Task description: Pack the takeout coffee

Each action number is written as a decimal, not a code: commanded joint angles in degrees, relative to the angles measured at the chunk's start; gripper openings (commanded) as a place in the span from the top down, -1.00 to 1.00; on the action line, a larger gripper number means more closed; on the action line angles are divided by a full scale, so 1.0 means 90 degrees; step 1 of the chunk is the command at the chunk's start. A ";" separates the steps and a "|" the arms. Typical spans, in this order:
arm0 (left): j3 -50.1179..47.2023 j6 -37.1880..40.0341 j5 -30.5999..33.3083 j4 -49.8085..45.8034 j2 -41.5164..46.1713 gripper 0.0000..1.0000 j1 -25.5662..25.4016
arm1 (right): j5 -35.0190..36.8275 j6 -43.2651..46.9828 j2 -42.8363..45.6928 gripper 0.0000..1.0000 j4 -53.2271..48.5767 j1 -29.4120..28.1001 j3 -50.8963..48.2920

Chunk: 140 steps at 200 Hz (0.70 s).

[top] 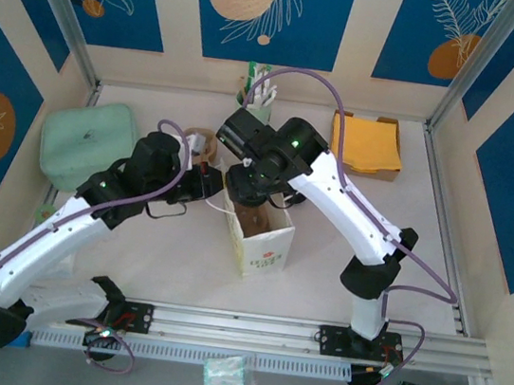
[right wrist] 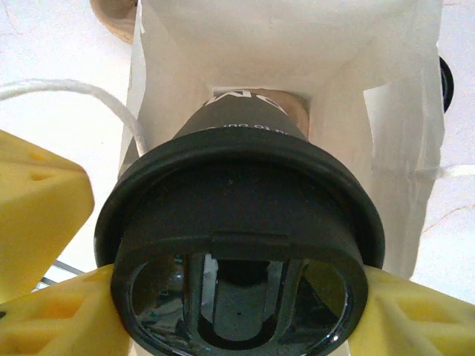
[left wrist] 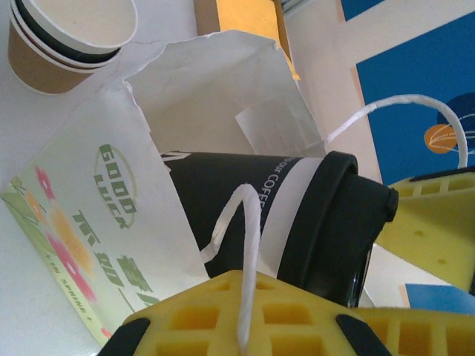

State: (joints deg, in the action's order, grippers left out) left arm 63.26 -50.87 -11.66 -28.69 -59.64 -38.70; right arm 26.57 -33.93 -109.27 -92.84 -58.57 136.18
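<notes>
On the bench (top: 179, 268), we see the white paper bag (top: 264, 243) standing open, with the takeout coffee (right wrist: 241, 200) tilted base-first into its mouth and the black lid still outside. The right fingers (right wrist: 44, 215) clamp the cup from both sides at its lid end. The left fingers (left wrist: 193, 322) are pinched closed on the bag's string handle (left wrist: 249, 245).

The black-lidded dark paper coffee cup (left wrist: 245, 196) sits partway in the white paper bag (top: 264, 243) mid-table, nested brown paper cups (left wrist: 67, 41) just behind, green soft pouch (top: 86, 145) left.
</notes>
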 commanded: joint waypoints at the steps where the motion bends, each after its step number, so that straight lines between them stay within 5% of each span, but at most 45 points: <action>1: -0.0115 -0.0243 0.0405 0.0216 0.0155 0.90 -0.0092 | -0.0081 -0.0214 -0.0014 -0.28 -0.0964 -0.0122 0.0041; 140: -0.0389 -0.0344 0.1045 0.0146 0.0667 1.00 -0.0091 | -0.0086 -0.0388 0.0227 -0.27 -0.0678 -0.0211 -0.1190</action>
State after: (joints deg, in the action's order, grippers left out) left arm 60.34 -53.15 -3.44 -28.29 -54.70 -39.13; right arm 26.57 -36.47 -109.21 -92.84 -60.01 126.50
